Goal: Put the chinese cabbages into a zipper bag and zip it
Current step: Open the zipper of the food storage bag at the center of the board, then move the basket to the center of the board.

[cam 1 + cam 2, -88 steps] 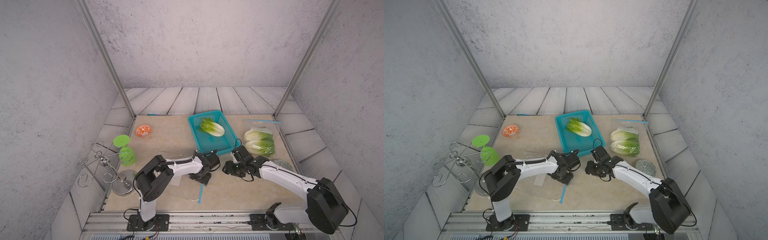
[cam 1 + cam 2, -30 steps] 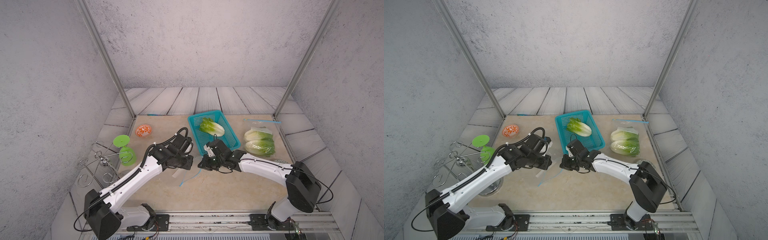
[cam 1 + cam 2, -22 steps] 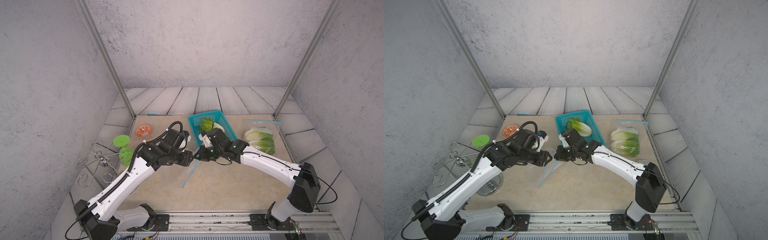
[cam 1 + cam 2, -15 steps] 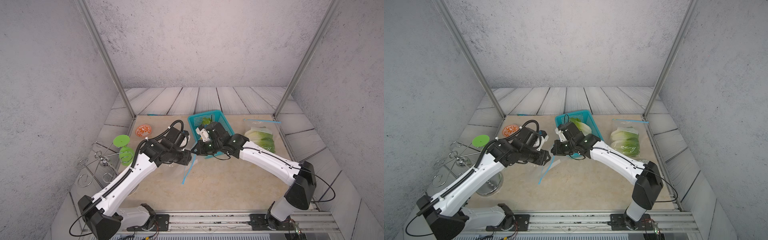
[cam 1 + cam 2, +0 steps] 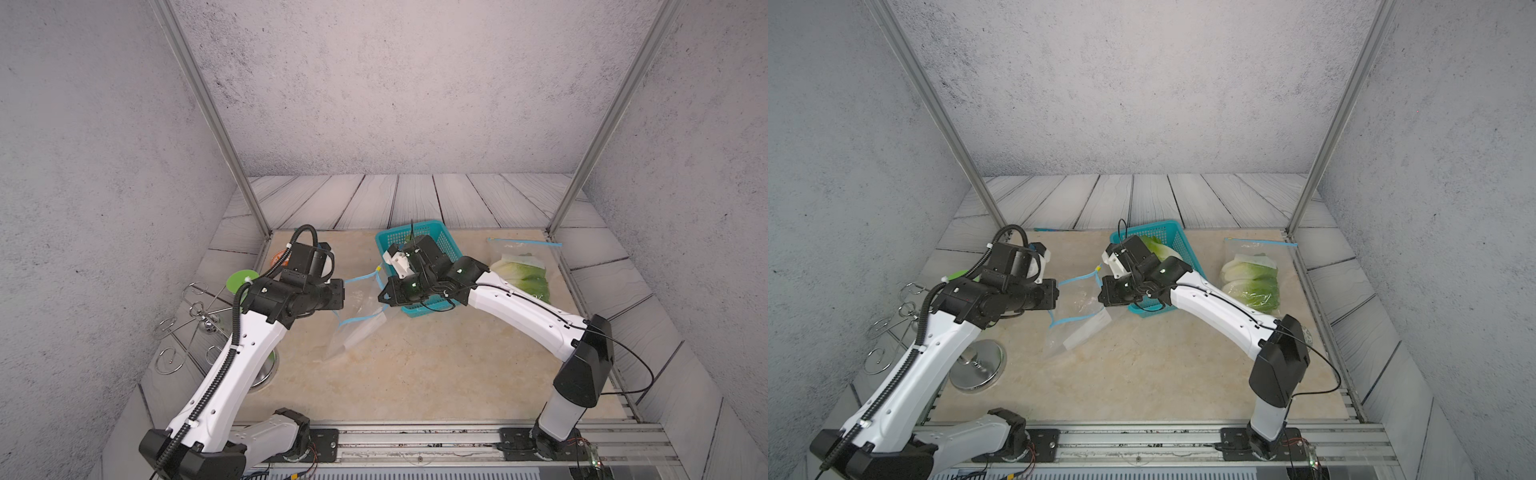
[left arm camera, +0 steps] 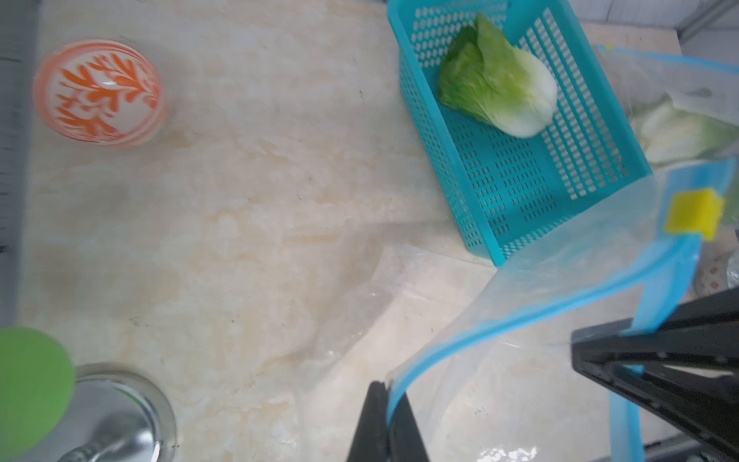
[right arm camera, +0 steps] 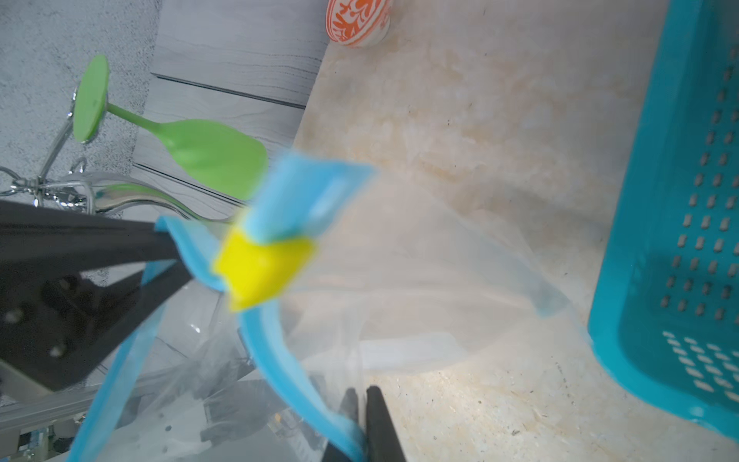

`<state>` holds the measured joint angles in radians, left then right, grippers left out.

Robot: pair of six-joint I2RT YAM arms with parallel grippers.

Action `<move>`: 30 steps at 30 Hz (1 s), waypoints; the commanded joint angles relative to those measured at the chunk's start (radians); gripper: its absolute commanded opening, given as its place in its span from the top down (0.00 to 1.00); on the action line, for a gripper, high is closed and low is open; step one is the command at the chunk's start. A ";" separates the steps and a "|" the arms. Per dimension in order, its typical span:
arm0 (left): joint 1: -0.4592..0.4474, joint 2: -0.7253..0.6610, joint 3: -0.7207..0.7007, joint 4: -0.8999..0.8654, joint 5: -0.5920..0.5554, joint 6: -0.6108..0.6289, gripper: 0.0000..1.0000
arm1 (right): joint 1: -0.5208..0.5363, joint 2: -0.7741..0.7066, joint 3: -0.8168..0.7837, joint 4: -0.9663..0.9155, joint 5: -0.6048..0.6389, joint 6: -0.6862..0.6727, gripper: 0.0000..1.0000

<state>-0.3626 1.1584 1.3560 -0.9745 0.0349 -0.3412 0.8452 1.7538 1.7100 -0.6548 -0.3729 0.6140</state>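
Left claw [image 6: 386, 390] and right claw [image 7: 362, 394] each pinch the bag [image 5: 357, 299] rim. The loose cabbage [image 6: 500, 92] lies in the basket [image 6: 424, 140], nearest the right claw.

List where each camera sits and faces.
Top views: high over the arms' base rail, looking down toward the back wall; both arms show, left gripper and right gripper pinching the zipper bag.
Left wrist: on the left arm, looking down past its shut fingers at the chinese cabbage in the blue basket.
Right wrist: on the right arm, looking past its fingers toward the green goblet and orange-patterned bowl.
Shared: both wrist views show the bag's yellow slider and the opposite gripper.
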 commanded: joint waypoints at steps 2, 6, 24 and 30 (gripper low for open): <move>0.022 0.005 0.063 0.031 -0.103 -0.015 1.00 | -0.045 0.061 0.062 -0.097 0.017 -0.104 0.90; 0.022 0.032 0.063 0.066 -0.055 -0.030 1.00 | -0.061 0.064 0.070 -0.088 -0.006 -0.106 0.89; 0.020 0.322 0.313 -0.015 -0.110 0.098 1.00 | -0.370 0.072 0.096 0.056 -0.092 -0.204 0.35; -0.013 0.352 0.435 -0.037 -0.126 0.115 1.00 | -0.462 0.311 0.272 -0.031 0.093 -0.264 0.29</move>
<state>-0.3580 1.5234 1.7264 -0.9718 -0.0620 -0.2569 0.3889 1.9644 1.9385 -0.6594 -0.3798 0.3923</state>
